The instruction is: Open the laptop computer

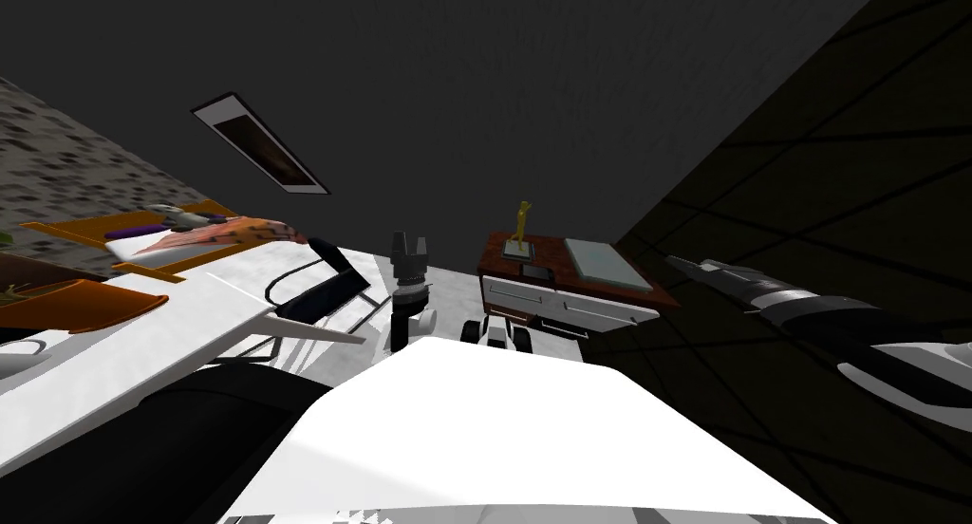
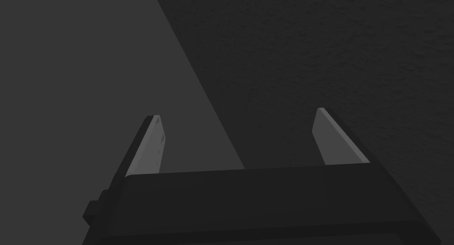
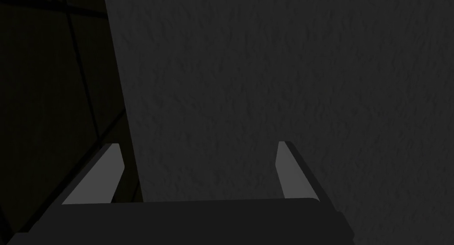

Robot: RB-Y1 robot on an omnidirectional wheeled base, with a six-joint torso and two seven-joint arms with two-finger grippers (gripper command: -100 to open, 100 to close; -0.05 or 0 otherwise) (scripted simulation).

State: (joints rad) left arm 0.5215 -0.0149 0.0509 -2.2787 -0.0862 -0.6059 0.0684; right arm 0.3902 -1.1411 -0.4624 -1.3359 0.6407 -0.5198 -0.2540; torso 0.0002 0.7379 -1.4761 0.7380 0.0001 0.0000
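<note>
Gaping with blades well apart and empty, the left gripper (image 2: 237, 114) stands raised near the middle. The right gripper (image 3: 197, 144), likewise spread and empty, reaches forward on the right. Between them and farther out, the closed laptop (image 1: 600, 262) lies flat on a brown-topped drawer cabinet (image 1: 555, 305), near a gold figurine (image 1: 519, 226).

Thin light grey blade fingers (image 2: 148, 144), dark box (image 2: 248, 202), black forearm (image 1: 831, 317) with white band.

Small clutter (image 1: 185, 216) on orange tray (image 1: 95, 226) indistinct
</note>
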